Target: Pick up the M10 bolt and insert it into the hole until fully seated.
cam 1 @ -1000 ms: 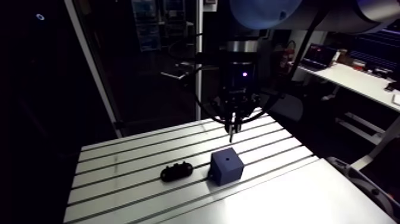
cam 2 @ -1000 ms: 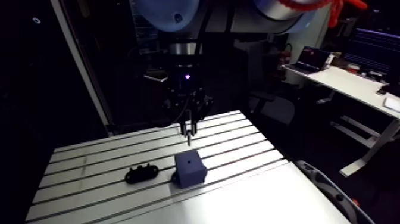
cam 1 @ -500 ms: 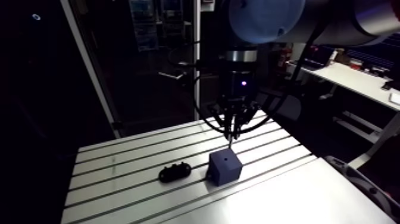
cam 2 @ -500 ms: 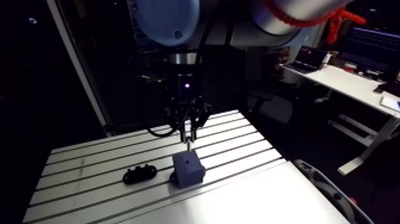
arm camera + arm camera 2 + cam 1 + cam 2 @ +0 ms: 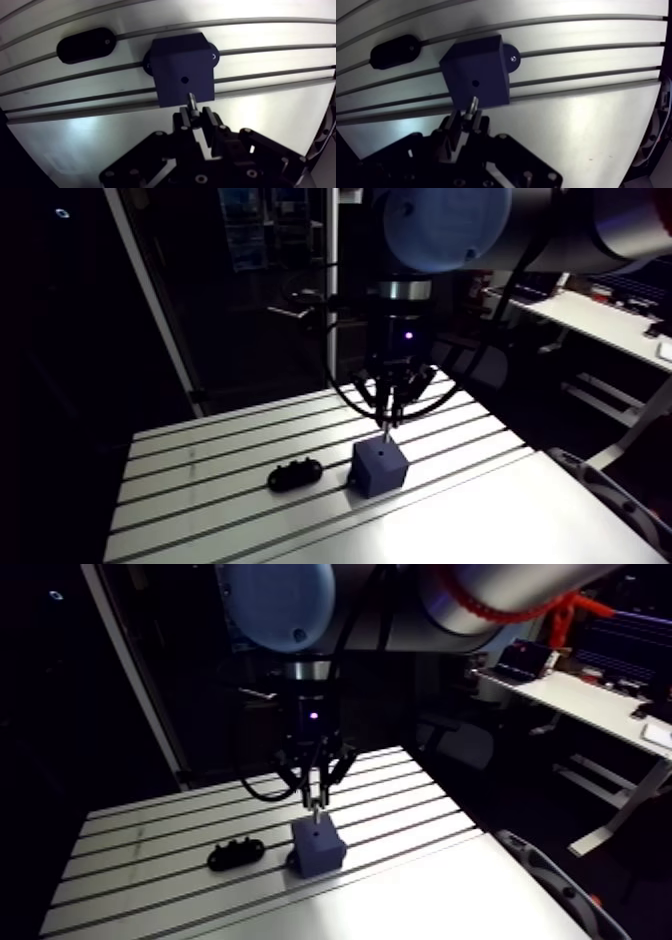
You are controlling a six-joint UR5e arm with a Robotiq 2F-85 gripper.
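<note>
Aluminium slotted table is found to carry two items: a dark blue block standing across the slots, and a black oval piece lying beside it and apart from it. One small round hole is noted in the top face of the block. It is seen open, with nothing in it.

The bolt is held in the gripper. The jaws are set narrow and closed on the bolt's upper part, and the shank is left projecting beyond the fingertips toward the block. In the wrist view the bolt's tip is seen over the block's top face, just short of the hole on the gripper's side. Whether this offset is real or an effect of the viewing angle cannot be settled. In the arm view the gripper is shown upright above the block, with the tip close over the top face. Whether contact is made cannot be told.

Progress is judged as follows. Pick-up is counted as done, since the bolt is carried clear of the table. The approach to the block is largely done. Insertion is not yet begun, as no part of the shank is seen within the hole. Work left is judged to be a fine alignment of tip to hole, a straight descent, and seating until the head is brought against the block.
</note>
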